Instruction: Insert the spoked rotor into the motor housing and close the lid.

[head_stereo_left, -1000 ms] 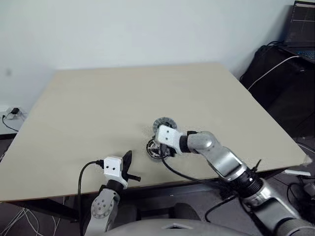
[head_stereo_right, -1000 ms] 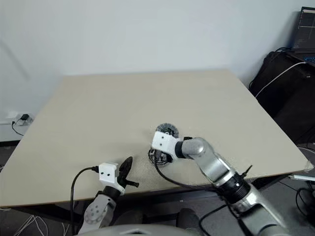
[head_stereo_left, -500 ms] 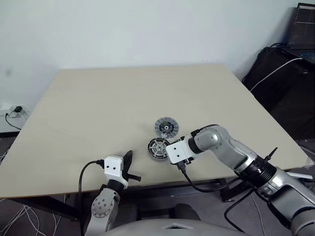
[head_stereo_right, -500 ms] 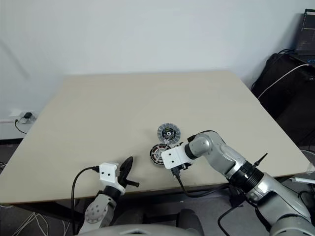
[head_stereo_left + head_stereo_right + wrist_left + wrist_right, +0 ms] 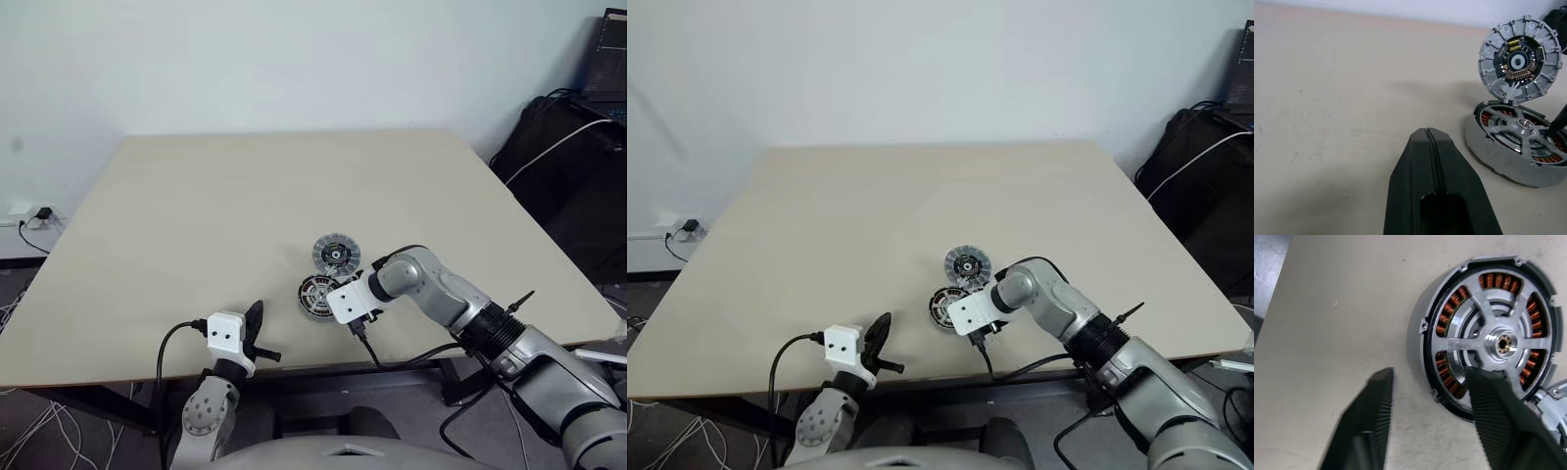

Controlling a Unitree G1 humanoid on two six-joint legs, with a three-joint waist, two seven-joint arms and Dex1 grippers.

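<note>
On the beige table (image 5: 196, 215), the spoked rotor (image 5: 1501, 343) is seated in the motor housing (image 5: 315, 296); the lid (image 5: 336, 253) touches it behind. The right gripper (image 5: 1430, 428) is spread over the housing's rim, the left gripper (image 5: 1428, 147) shut. Lid pickup seems next.

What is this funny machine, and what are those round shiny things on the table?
It's a robot with two arms. Two pictures come from cameras in its head, looking down at a table. Two more come from cameras on its wrists. Each arm ends in a claw. The left claw is shut and empty. The right claw is open, with one finger over the motor housing, where the spoked rotor already sits above copper coils. The lid lies just behind, not on yet. Nothing is held.
</note>
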